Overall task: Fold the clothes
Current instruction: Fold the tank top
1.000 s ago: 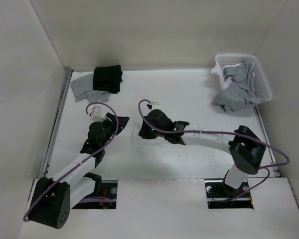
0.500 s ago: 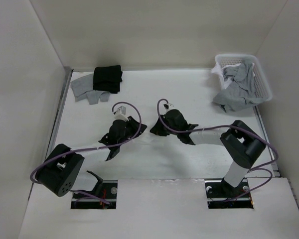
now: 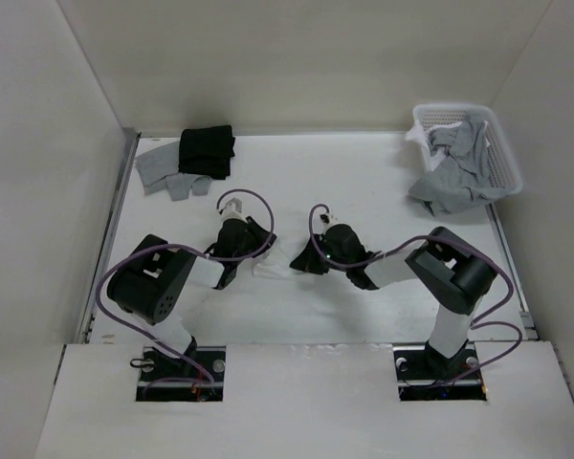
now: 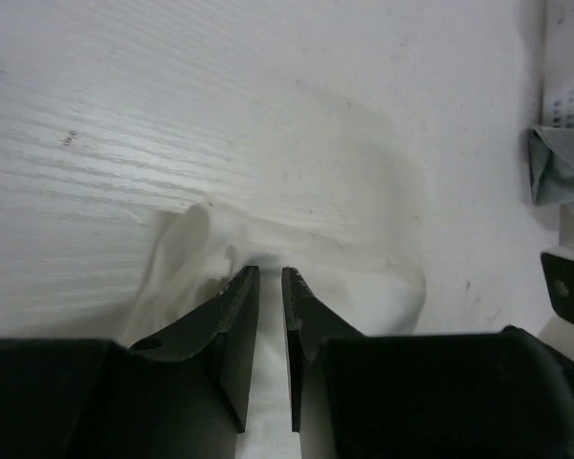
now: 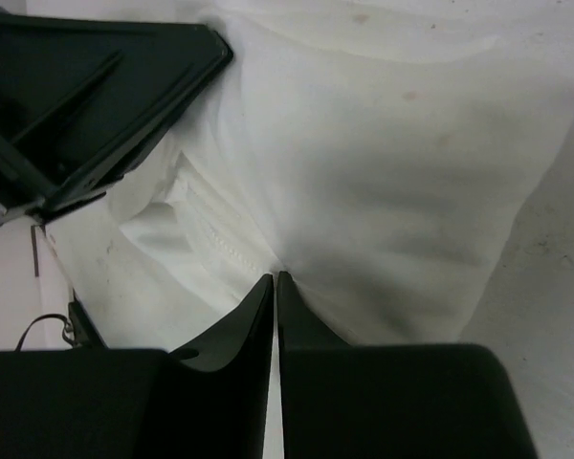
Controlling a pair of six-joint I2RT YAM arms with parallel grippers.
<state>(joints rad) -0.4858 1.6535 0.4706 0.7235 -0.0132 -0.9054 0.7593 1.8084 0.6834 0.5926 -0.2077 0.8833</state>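
Top view, white top: a small white lump (image 3: 272, 273) in the middle of the surface (image 3: 364, 182), right between the two jaws.
Top view, left jaws: at 9 o'clock of the lump, touching it.
Top view, right jaws: at 3 o'clock of the lump, touching it.
Top view, only here: a black folded cloth (image 3: 207, 151) at 11 o'clock with a gray cloth (image 3: 161, 170) beside it. A white basket (image 3: 454, 108) of gray clothes is at 2 o'clock.
Top view, which way it points: white on white, so I cannot tell.
Left wrist view, jaws: slightly open over the white top (image 4: 364, 277), with a thin strip of it in the gap.
Left wrist view, white top: bunched around the tips, spreading toward 2 o'clock.
Right wrist view, jaws: squeezed almost together, pinching a seam fold.
Right wrist view, white top: it fans out (image 5: 392, 163) from the tips toward 12 and 1 o'clock.
Right wrist view, only here: the left jaws are at 10 o'clock, on the same cloth.
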